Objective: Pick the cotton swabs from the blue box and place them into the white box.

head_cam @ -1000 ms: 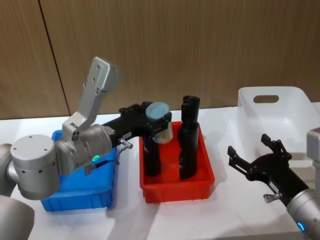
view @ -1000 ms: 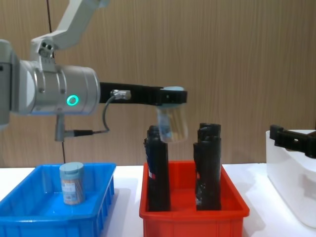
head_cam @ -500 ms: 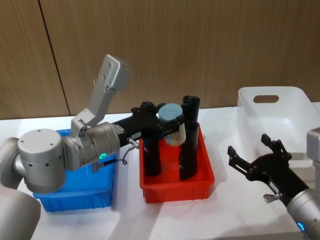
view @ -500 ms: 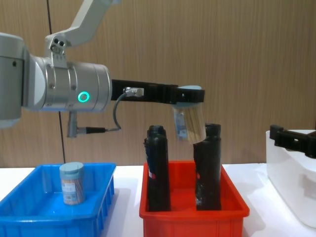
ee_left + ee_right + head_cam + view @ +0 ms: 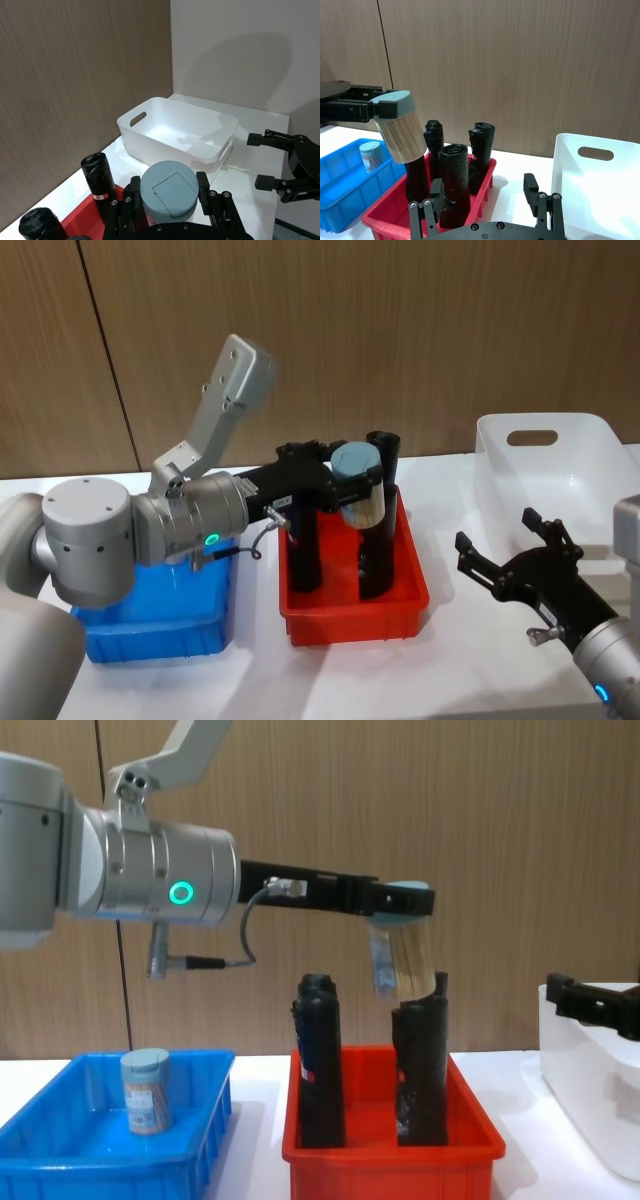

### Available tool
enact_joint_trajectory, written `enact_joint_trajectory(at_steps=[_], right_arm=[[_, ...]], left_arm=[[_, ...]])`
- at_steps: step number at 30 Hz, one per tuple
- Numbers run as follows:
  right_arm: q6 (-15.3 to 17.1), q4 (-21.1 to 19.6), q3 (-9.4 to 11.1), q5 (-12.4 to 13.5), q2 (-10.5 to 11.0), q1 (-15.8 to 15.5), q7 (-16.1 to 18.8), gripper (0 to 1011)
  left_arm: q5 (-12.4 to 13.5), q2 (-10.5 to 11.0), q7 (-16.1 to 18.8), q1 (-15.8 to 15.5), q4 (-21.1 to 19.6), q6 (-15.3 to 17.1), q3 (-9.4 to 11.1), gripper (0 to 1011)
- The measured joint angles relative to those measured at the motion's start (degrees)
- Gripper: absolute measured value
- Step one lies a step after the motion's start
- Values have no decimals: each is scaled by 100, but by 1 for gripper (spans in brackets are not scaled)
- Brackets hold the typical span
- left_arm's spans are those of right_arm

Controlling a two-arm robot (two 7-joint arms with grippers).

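My left gripper [image 5: 345, 472] is shut on a clear tub of cotton swabs [image 5: 405, 958] with a pale blue-grey lid [image 5: 168, 187]. It holds the tub tilted in the air over the red bin, just above the right-hand black roll. A second tub of cotton swabs [image 5: 146, 1092] stands upright in the blue box [image 5: 60, 1152] at the left. The white box [image 5: 560, 475] stands at the far right of the table. My right gripper [image 5: 495, 530] hovers open in front of the white box, with nothing between its fingers.
A red bin [image 5: 355, 618] holding tall black rolls [image 5: 320, 1060] sits between the blue box and the white box. The rolls reach up close to the held tub. A wood-panelled wall stands behind the table.
My left gripper has carried the tub to the right, from between the red bin's two rolls to above its right roll. The right gripper has not moved.
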Motion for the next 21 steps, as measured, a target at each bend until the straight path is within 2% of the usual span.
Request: enact_joint_trajectory(at_steps=[21], right_arm=[[0, 0, 0, 0, 0, 0, 0, 1002]], left_arm=[[37, -56, -318, -248, -55, 145, 64, 669]])
